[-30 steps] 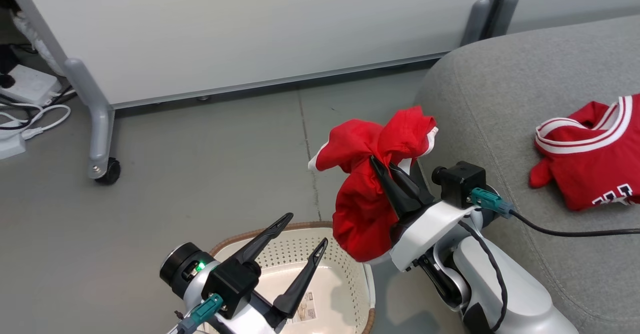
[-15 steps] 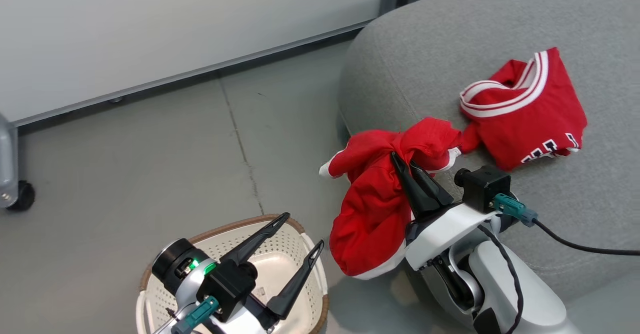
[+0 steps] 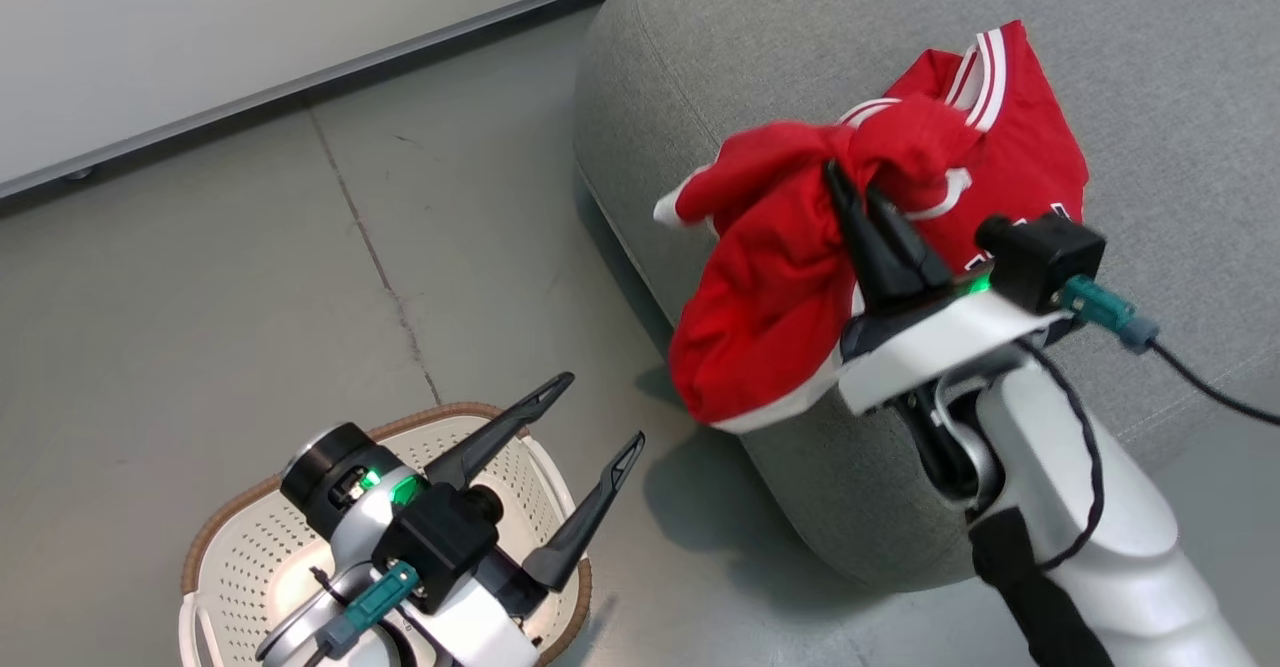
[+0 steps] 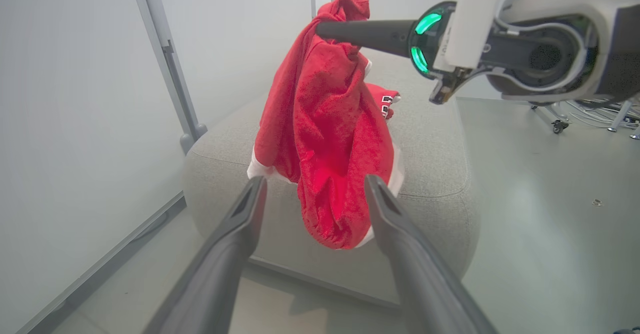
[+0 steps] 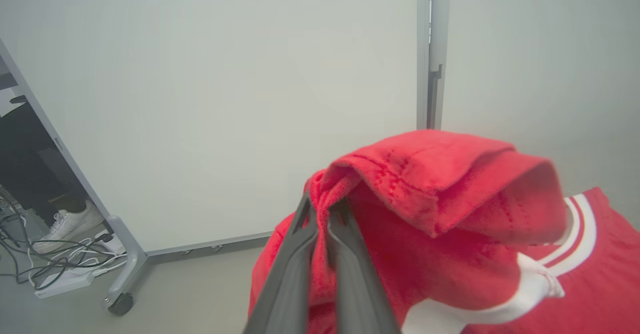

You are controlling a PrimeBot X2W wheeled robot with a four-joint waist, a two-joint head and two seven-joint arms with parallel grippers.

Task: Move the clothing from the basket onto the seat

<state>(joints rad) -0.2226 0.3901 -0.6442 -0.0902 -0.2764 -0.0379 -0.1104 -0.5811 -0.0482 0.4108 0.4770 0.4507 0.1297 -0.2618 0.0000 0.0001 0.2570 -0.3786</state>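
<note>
The right gripper [image 3: 850, 179] pinches a red jersey [image 3: 770, 287], which droops beneath it at the edge of the seat [image 3: 700, 37] (a second jersey [image 3: 1030, 147] lies just beyond). The left gripper [image 3: 600, 408], fingers spread, hangs above the basket [image 3: 250, 547].

Two jerseys: the hanging jersey [image 3: 770, 297] in the right pincer [image 3: 850, 179], the lying jersey [image 3: 1030, 137] just beyond it. One basket [image 3: 245, 547], one sofa [image 3: 1150, 47].
</note>
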